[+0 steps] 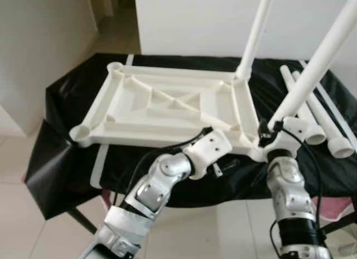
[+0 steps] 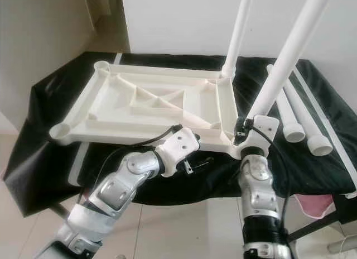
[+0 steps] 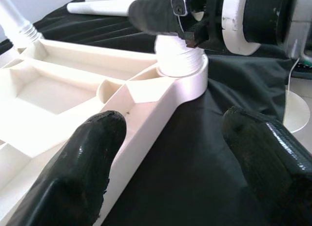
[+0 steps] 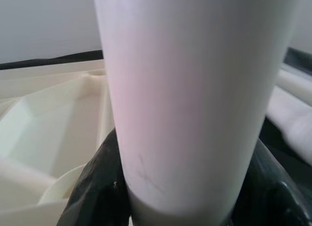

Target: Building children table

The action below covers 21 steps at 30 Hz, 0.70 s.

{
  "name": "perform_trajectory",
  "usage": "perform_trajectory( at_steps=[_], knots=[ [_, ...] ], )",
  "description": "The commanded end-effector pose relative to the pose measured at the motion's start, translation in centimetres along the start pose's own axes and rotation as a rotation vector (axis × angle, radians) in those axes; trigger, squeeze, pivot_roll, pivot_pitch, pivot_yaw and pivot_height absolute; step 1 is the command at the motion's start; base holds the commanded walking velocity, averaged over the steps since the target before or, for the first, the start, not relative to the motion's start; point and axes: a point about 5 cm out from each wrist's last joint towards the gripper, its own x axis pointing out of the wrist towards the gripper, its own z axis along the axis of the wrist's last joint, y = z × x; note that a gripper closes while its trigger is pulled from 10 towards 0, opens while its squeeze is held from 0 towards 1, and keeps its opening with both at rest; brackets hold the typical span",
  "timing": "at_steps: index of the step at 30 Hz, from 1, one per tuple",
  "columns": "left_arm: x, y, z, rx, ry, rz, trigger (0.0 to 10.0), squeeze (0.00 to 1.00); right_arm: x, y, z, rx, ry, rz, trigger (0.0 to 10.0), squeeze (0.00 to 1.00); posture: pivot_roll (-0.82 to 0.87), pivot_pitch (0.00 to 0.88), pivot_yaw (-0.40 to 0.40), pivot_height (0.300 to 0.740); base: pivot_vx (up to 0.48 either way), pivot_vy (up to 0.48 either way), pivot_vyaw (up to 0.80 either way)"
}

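Tabletop lies upside down on the black-draped worktop, ribs facing up, spanning from the worktop's left side toward its middle.

Far right socket: one leg already standing upright in it.

Near right socket: second leg set in, leaning a little. Right gripper has its jaws closed around this leg just above the socket (right wrist view shows both black fingers pressed against the white tube).

Left gripper sits at the tabletop's near edge, jaws spread apart, holding nothing; the rim lies just beside one finger.

Two spare legs lie on the worktop's right side, apart from the tabletop.

Both left corner sockets stand empty.

Judgement: roughly halfway, with one leg done, one probably being seated, two left, then turning the table upright
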Motion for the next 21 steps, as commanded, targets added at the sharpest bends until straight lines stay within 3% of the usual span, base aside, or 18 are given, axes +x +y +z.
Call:
perform_trajectory(
  at_steps=[1,4,6,9,18,19,20,21],
  knots=[
    [0.1,0.7,-0.1,0.016,0.012,0.087,10.0,0.00,-1.0,-1.8,-2.9,0.041,0.152,-0.172,10.0,0.00,-0.08,0.051,-0.020,0.740,0.000,0.000,0.00],
    [0.0,1.0,-0.3,0.019,0.018,0.104,10.0,0.00,-1.7,-1.3,-3.3,0.111,0.185,-0.258,10.0,0.00,-0.08,0.049,-0.021,0.740,0.000,0.000,0.00],
    [0.0,1.4,-0.3,0.020,0.022,0.122,10.0,0.00,-2.0,0.3,-2.9,0.117,0.177,-0.185,10.0,0.00,-0.09,0.051,-0.018,0.740,0.000,0.000,0.00],
    [0.0,1.7,-0.3,0.024,0.023,0.132,10.0,0.00,-2.1,0.8,-2.3,0.099,0.154,-0.146,10.0,0.00,-0.09,0.054,-0.017,0.740,0.000,0.000,0.00],
    [-0.2,2.1,-0.4,0.036,0.027,0.147,10.0,0.00,-2.4,0.9,-1.7,0.118,0.143,-0.149,10.0,0.00,-0.09,0.058,-0.013,0.740,0.000,0.000,0.00],
    [-0.3,2.1,-0.4,0.037,0.027,0.147,10.0,0.00,-2.4,0.9,-1.6,0.117,0.135,-0.142,10.0,0.07,-0.08,0.056,-0.013,0.740,0.000,0.000,0.00],
    [-0.3,2.1,-0.4,0.036,0.027,0.148,10.0,0.00,-2.3,1.0,-1.5,0.113,0.126,-0.133,10.0,0.64,-0.08,0.056,-0.013,0.740,0.000,0.000,0.00],
    [-0.3,2.1,-0.4,0.036,0.027,0.148,10.0,0.00,-2.3,1.0,-1.5,0.113,0.126,-0.133,10.0,0.64,-0.08,0.056,-0.013,0.740,0.000,0.000,0.00]
  ],
)
